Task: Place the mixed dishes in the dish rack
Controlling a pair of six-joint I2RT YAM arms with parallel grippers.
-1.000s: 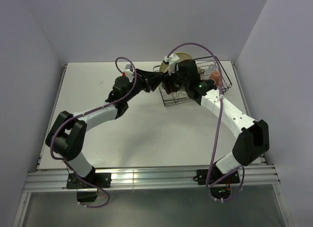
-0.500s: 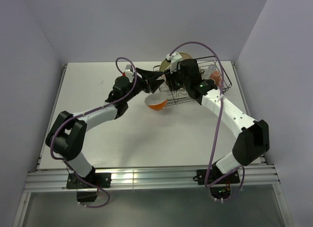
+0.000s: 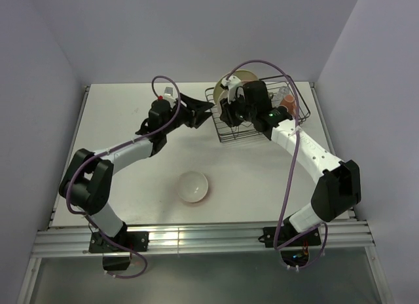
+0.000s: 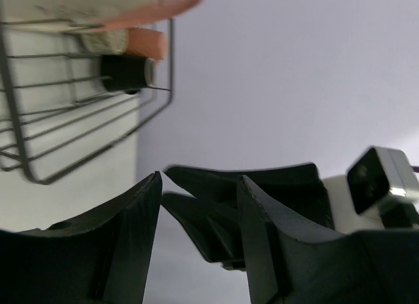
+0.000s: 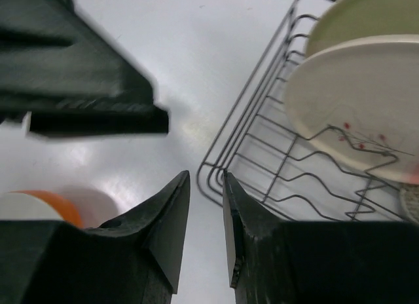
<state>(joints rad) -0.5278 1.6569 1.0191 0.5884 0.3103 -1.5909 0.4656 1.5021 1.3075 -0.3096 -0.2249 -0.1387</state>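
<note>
While two plates (image 5: 350, 107) stand in the dish rack (image 3: 239, 135), probably with cups (image 3: 287, 101), the white bowl (image 3: 194, 187) sits on the tabletop (image 3: 252, 183); left gripper (image 4: 198, 179) wide, right gripper (image 5: 204, 176) narrow, both empty.

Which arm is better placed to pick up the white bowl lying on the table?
Probably left. The left gripper is open over the table, free to reach the white bowl; the right gripper hangs at the dish rack.

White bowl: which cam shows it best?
Top external: the white bowl sits whole and upright on the table, nothing covering it. Right wrist shows only a blurred white-and-orange bit at lower left, probably its rim. Left wrist does not show it.
</note>
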